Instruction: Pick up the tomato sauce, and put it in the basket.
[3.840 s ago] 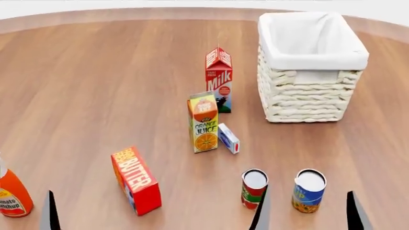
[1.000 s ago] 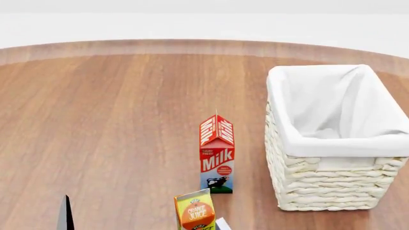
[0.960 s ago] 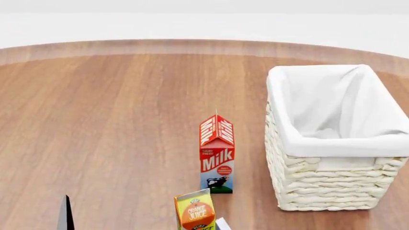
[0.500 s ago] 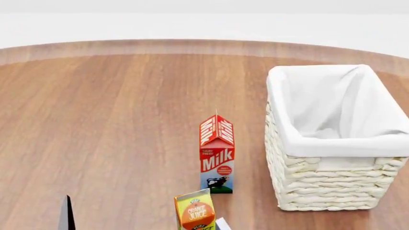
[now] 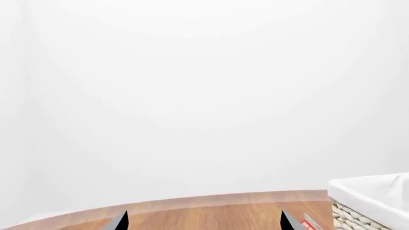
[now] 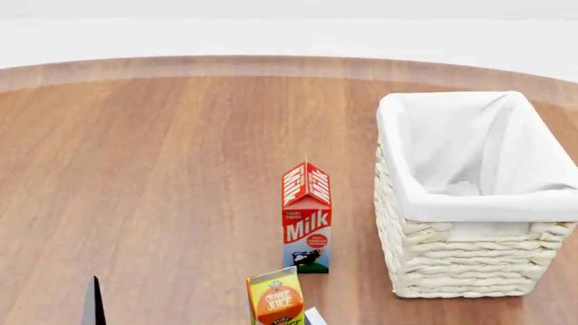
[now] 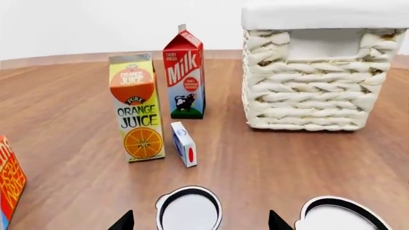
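Tomato sauce (image 7: 189, 211): only silvery round top visible, between spread right tool (image 7: 200, 221) tips.

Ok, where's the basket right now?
In the head view, the basket stands on the table's right side, just right of the milk carton and apart from it.

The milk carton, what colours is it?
The milk carton is red on top with white "Milk" lettering, blue lower down. It shows best in the right wrist view.
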Motion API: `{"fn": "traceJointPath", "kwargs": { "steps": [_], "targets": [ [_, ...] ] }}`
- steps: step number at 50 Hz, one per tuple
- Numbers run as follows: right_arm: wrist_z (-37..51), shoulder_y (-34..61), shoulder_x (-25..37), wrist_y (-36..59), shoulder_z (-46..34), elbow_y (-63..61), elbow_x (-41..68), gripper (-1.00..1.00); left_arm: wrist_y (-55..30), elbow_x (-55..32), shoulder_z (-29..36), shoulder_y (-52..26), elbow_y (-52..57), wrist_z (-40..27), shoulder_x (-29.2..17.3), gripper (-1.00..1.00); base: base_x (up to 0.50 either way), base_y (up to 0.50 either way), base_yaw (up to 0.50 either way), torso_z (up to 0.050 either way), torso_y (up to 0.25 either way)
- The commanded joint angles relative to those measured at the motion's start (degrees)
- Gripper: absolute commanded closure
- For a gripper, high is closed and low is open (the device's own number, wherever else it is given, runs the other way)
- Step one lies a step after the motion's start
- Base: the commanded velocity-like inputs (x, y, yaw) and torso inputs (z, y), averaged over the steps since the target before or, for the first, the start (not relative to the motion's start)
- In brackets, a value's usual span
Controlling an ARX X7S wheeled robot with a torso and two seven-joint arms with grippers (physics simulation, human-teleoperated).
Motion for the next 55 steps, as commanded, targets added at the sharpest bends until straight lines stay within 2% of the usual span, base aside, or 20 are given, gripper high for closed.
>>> {"fn": "traceJointPath", "kwargs": {
  "steps": [1,21,28,34,37,41,50,51,55],
  "targets": [
    [2.0,2.6,0.2,1.5,-0.8,3.2,-1.7,-1.0,-0.1,-0.5,0.1,-0.2,0.2,-0.7,-0.6,-1.0,0.0,0.0,0.0,0.0,0.0],
    [4.0,5.7,0.7,4.6,-2.9,4.7,-3.1,-1.0,-0.1,-1.6,0.7,-0.5,0.2,-1.6,-1.5,-1.0,0.0,0.0,0.0,0.0,0.0],
    [5.1,6.5,1.3,9.5,-3.7,2.3,-3.6,-1.0,0.0,-1.7,1.0,-0.7,0.0,-1.9,-1.8,-1.0,0.0,0.0,0.0,0.0,0.0],
    [5.5,8.3,1.2,8.2,-4.3,6.6,-4.4,-1.0,0.1,-1.9,1.1,-0.7,-0.1,-2.1,-2.0,-1.0,0.0,0.0,0.0,0.0,0.0],
    [6.0,8.4,1.6,11.6,-4.5,4.6,-4.3,-1.0,0.1,-1.8,1.4,-0.8,-0.2,-2.3,-2.1,-1.0,0.0,0.0,0.0,0.0,0.0],
    [6.5,9.4,1.6,11.0,-5.1,7.2,-5.1,-1.0,0.1,-2.0,1.4,-0.8,-0.1,-2.4,-2.2,-1.0,0.0,0.0,0.0,0.0,0.0],
    [7.6,8.7,2.1,12.9,-5.8,4.7,-5.8,-1.0,0.0,-2.0,1.7,-1.0,0.0,-2.8,-2.5,-1.0,0.0,0.0,0.0,0.0,0.0],
    [7.6,8.6,2.2,12.1,-5.8,4.8,-5.9,1.0,0.0,-2.0,1.8,-1.0,-0.1,-2.9,-2.5,-1.0,0.0,0.0,0.0,0.0,0.0],
    [7.7,8.4,2.3,11.5,-6.2,4.7,-6.0,1.0,-0.1,-2.0,2.0,-1.1,-0.2,-3.0,-2.6,-1.0,0.0,0.0,0.0,0.0,0.0]
  ]
}}
